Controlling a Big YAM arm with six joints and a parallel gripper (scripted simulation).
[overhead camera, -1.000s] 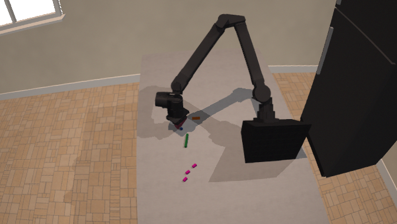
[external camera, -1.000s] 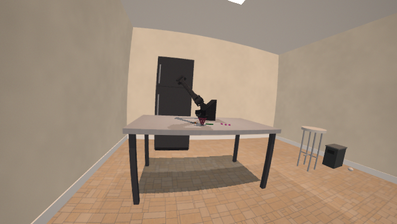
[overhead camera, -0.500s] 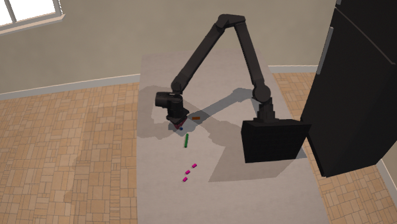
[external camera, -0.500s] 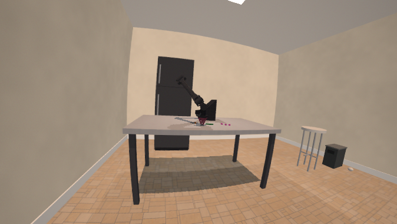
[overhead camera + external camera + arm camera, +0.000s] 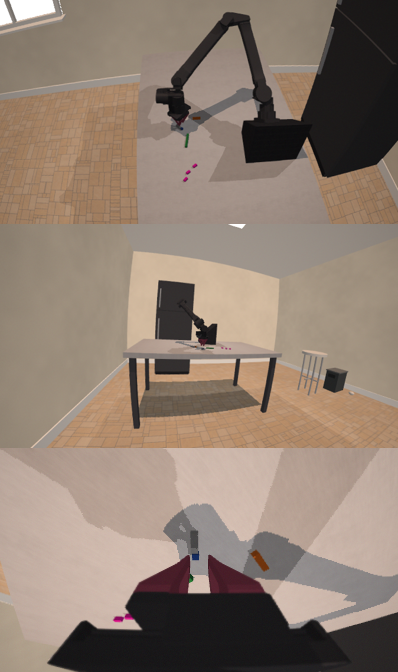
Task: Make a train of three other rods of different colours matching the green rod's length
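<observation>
Grey and blue already lie joined on the table (image 5: 165,188): in the wrist view the grey rod (image 5: 194,539) runs straight away from the camera with the blue rod (image 5: 195,556) touching its near end, so the two seem to form the start of the train. By the colour code they give three and one, which leaves four, and that is the orange rod (image 5: 259,560); it lies apart at about two o'clock from the blue one, turned at a slant, not yet in line. The gripper (image 5: 199,569) hangs just on the near side of the blue rod with its dark red fingers parted a little and nothing between them, a narrow gap that fits having let the small piece go. From above, the green rod (image 5: 186,140) lies near the pair, at roughly five o'clock from the blue rod (image 5: 181,128), probably as the length to match; whether it keeps enough gap I cannot tell. Three magenta rods (image 5: 188,172) sit well apart toward six o'clock, out of the way.
</observation>
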